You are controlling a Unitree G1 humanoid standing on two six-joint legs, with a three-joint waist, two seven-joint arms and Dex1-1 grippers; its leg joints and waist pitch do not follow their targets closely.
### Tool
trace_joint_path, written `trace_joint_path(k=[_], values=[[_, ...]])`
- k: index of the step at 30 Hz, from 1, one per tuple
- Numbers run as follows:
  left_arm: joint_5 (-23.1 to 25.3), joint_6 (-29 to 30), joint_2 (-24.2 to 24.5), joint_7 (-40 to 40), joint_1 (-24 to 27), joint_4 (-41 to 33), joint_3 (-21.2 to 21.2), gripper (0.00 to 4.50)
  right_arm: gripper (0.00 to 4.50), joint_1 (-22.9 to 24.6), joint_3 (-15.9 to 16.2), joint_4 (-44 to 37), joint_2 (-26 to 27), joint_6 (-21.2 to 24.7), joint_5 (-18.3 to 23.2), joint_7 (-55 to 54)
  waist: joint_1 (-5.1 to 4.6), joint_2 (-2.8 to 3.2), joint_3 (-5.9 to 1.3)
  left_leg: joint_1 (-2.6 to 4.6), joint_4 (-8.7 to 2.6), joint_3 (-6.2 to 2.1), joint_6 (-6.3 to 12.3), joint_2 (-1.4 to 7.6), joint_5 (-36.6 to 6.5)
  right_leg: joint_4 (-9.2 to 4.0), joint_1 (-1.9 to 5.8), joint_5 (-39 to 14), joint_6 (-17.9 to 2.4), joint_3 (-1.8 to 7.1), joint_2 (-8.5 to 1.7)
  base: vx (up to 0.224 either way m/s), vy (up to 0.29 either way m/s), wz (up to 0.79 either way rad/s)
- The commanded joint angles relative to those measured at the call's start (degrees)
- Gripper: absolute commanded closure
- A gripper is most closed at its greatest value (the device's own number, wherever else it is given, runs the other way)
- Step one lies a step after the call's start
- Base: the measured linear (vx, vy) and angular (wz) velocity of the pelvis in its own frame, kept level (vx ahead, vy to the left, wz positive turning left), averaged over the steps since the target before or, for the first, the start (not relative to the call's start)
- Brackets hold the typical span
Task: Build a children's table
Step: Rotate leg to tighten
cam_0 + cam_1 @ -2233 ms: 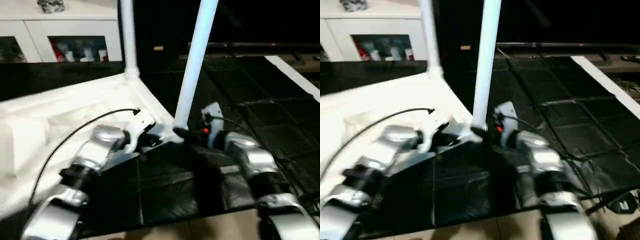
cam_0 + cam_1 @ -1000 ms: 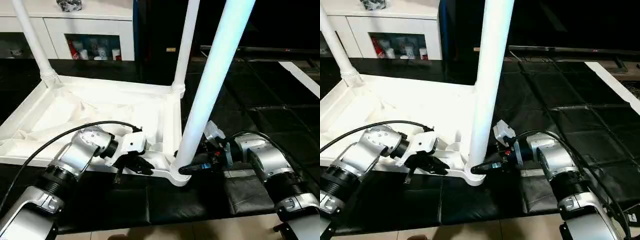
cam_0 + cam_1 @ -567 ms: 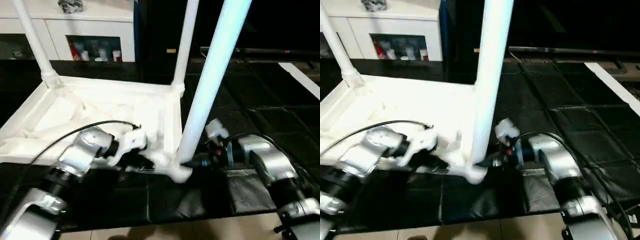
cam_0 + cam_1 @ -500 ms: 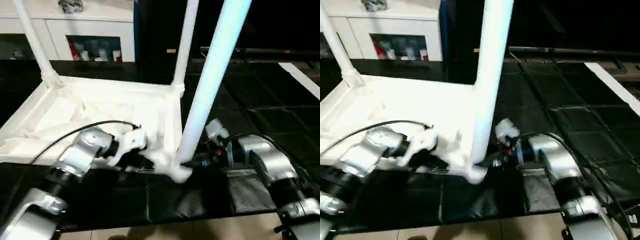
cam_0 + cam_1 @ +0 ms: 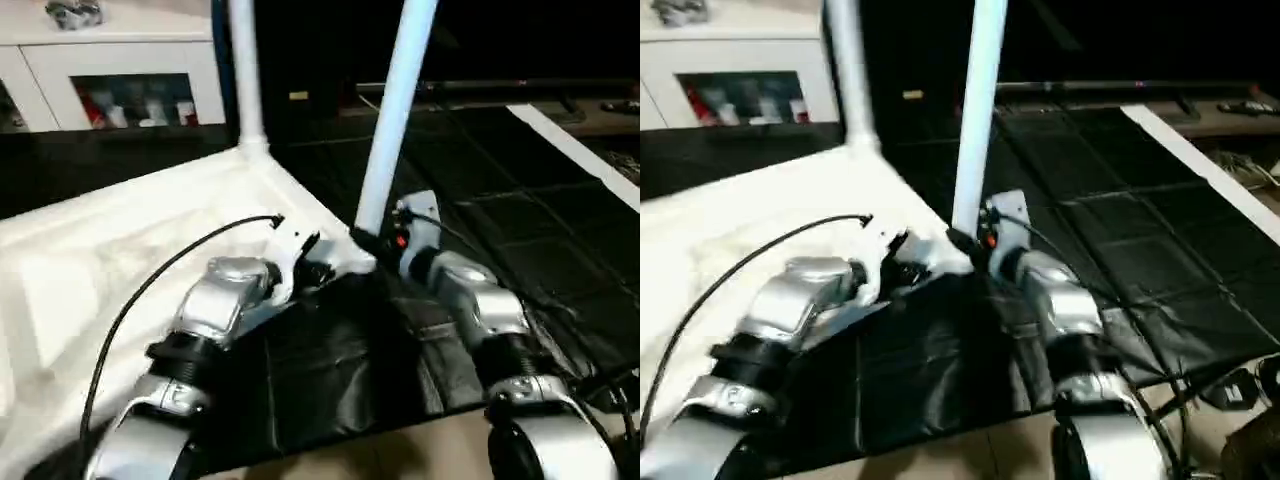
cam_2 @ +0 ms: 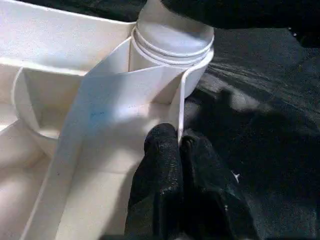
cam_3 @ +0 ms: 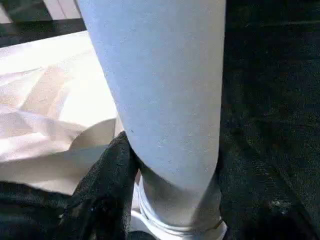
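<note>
On a black-covered work table, the white plastic rectangular tabletop lies upside down, its ribbed underside up. At left, the left gripper has its two black fingers pinched shut on the thin rim wall beside the near corner socket; the wrist view shows that grip close up. A far white tubular leg stands in its socket. At centre, the near white tubular leg rises from the corner, the right gripper clasping its base, one finger each side. Dark open work table spreads right. A white glass-door cabinet stands behind. No writing is legible.
</note>
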Motion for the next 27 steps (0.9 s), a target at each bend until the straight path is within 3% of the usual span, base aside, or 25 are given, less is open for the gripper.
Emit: trace_joint_path(k=[1,2,8,11,16,18,21,23,27], values=[[-3.7,-1.6,-4.2,-1.8,-1.8,-3.4,-2.4,4.5,1.8,0.2,3.9,2.8,5.0,2.5,1.5,2.9,0.74,-0.03,-4.13,-0.47,-3.39,0.24,3.66,0.22,-4.2,-3.31,3.95,-5.6,-12.9,2.72,-2.81,0.0,0.0,0.0],[-3.5,-1.8,-3.7,-1.9,-1.8,-3.4,-2.4,4.5,1.6,0.4,4.2,2.6,4.8,2.4,1.2,3.1,0.91,0.26,-4.04,-0.36,-3.36,0.31,3.96,0.19,-4.4,-3.35,3.9,-5.2,-13.1,2.75,-2.81,0.0,0.0,0.0],[-0.5,-4.5,1.3,-5.2,-0.4,-3.8,-5.0,4.5,1.09,1.9,4.5,1.3,1.9,-0.2,0.0,6.9,1.02,0.24,-3.79,-0.17,-3.66,0.3,3.04,0.35,-7.8,-3.98,3.81,-10.0,-11.7,2.78,-3.0,0.0,0.0,0.0],[0.8,-8.6,6.6,-12.0,1.3,-3.8,-8.0,4.5,0.83,4.2,7.0,-1.5,-4.3,-0.6,0.2,16.9,1.18,0.21,-3.75,-0.11,-3.7,0.3,3.09,0.49,-8.2,-3.89,3.8,-9.8,-11.7,2.81,-2.92,0.0,0.0,0.0],[0.1,-10.7,9.5,-17.6,1.9,-3.9,-8.8,4.5,0.43,5.2,7.1,-3.0,-8.6,-1.1,1.0,22.9,2.24,0.28,-3.64,0.15,-3.75,0.38,2.84,0.62,-8.7,-3.88,3.62,-10.4,-11.9,2.93,-3.04,0.0,0.0,0.0],[-1.0,-14.6,13.6,-25.8,2.5,-4.1,-11.1,4.5,0.1,5.9,7.8,-4.3,-12.9,-2.3,1.2,30.4,2.55,0.19,-3.76,0.33,-3.73,0.34,2.87,0.7,-8.8,-3.83,3.63,-10.8,-11.9,2.9,-3.13,0.0,0.0,0.0],[-1.4,-17.3,16.3,-31.3,2.4,-3.9,-12.6,4.5,0.04,6.6,9.4,-6.2,-15.8,-2.8,1.8,36.8,3.45,0.35,-3.72,0.33,-3.6,0.49,3.02,0.79,-8.3,-3.46,3.56,-8.6,-12.6,2.84,-2.89,0.0,0.0,0.0],[-1.3,-20.2,19.2,-37.6,1.6,-3.1,-14.8,4.5,0.04,6.3,11.6,-7.2,-18.6,-3.4,2.4,43.8,3.68,0.61,-3.67,0.25,-3.65,0.47,3.01,0.84,-9.4,-3.47,3.65,-9.5,-12.4,2.81,-2.95,0.0,0.0,0.0],[-0.3,-22.2,20.8,-41.2,1.0,-2.6,-16.6,4.5,0.04,5.2,12.9,-6.4,-19.1,-4.7,2.3,48.1,3.91,0.54,-3.67,0.33,-3.68,0.46,2.23,0.94,-10.4,-3.61,3.49,-11.3,-12.4,2.86,-3.15,0.0,0.0,0.0]])
